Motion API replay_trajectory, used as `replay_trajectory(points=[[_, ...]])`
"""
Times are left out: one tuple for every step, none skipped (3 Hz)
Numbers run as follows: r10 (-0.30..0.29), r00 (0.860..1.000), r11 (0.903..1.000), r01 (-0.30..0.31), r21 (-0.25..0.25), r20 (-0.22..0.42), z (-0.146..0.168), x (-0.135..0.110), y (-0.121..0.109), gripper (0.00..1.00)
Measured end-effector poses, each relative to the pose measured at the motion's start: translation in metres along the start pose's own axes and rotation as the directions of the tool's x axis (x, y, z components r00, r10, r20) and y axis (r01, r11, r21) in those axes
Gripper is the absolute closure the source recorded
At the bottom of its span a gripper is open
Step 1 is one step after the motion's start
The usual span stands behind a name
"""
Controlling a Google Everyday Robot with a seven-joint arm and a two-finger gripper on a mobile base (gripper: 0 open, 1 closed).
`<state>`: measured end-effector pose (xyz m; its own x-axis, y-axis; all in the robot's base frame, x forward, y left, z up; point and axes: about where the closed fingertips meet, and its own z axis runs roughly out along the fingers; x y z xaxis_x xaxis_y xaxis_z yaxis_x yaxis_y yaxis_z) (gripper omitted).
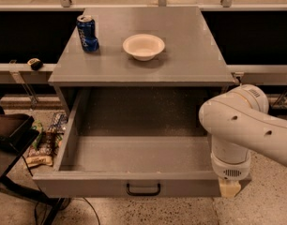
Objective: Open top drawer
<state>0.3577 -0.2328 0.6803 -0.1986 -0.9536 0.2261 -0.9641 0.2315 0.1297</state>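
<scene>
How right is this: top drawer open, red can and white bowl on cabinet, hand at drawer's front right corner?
The camera view shows the can is blue, not red. The rest holds: hand at front right corner of the top drawer.

Matt grey, smooth-fronted wide top drawer [87, 187], speckled and grainier inside; black pull handle [143, 190] on its front. Smooth, softly glossy white plastic arm [237, 121] and cream gripper [229, 189] at the drawer's front right corner. Above the drawer, shiny blue metal can [87, 33], matt cream bowl [143, 46].
</scene>
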Motion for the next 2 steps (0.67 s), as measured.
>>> replay_trajectory(points=[[0.0, 1.0, 1.0, 0.0, 0.0, 0.0, -0.0023, 0.0008, -0.0012, 0.89], [0.0, 1.0, 1.0, 0.0, 0.0, 0.0, -0.0023, 0.0008, -0.0012, 0.85]])
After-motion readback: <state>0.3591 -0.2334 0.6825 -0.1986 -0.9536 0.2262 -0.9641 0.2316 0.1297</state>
